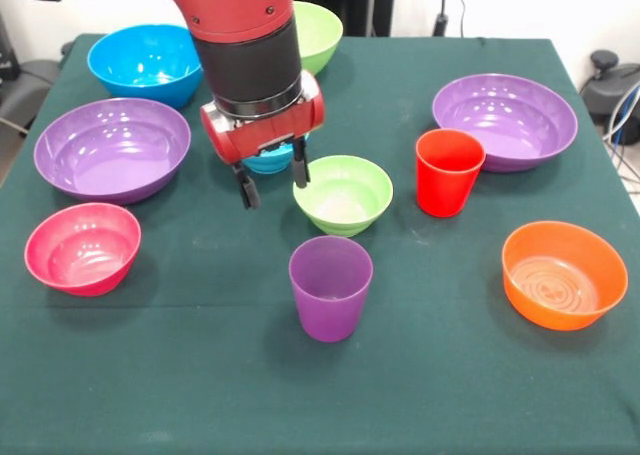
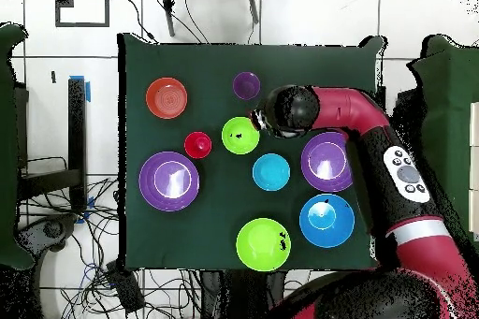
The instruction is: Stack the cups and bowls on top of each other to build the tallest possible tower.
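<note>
Nothing is stacked yet: every cup and bowl sits apart on the green table (image 1: 200, 395). Taking the small lime green bowl (image 1: 343, 194) as landmark, the gripper (image 1: 272, 180) hangs just beside its rim, on the side toward the wide purple bowl (image 1: 112, 147), fingers spread and holding nothing. The purple cup (image 1: 330, 287) stands upright just in front of the green bowl, mouth up; the red cup (image 1: 448, 171) stands upright on its other side. A small blue bowl (image 1: 268, 160) lies behind the gripper. Any grasp would likely come down vertically.
</note>
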Motion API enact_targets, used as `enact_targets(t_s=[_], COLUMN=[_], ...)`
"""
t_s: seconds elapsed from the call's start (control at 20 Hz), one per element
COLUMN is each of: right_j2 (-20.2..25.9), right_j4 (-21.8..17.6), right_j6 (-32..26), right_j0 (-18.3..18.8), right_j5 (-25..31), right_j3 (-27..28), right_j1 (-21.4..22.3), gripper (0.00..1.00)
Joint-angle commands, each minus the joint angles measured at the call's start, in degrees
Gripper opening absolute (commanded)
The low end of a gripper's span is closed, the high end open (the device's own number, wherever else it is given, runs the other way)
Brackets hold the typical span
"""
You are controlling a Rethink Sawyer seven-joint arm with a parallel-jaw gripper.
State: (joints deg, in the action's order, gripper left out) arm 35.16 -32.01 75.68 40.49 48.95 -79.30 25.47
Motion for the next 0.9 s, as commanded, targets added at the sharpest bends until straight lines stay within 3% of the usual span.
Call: enact_targets(t_s=[0.05, 0.9], right_j2=[-1.8, -4.42], right_j4=[-5.43, -6.96], right_j6=[-8.36, 0.81], right_j0=[-0.03, -0.32], right_j5=[-1.39, -10.59], right_j3=[1.52, -7.18], right_j1=[-4.34, -4.4], gripper=[1.0, 1.0])
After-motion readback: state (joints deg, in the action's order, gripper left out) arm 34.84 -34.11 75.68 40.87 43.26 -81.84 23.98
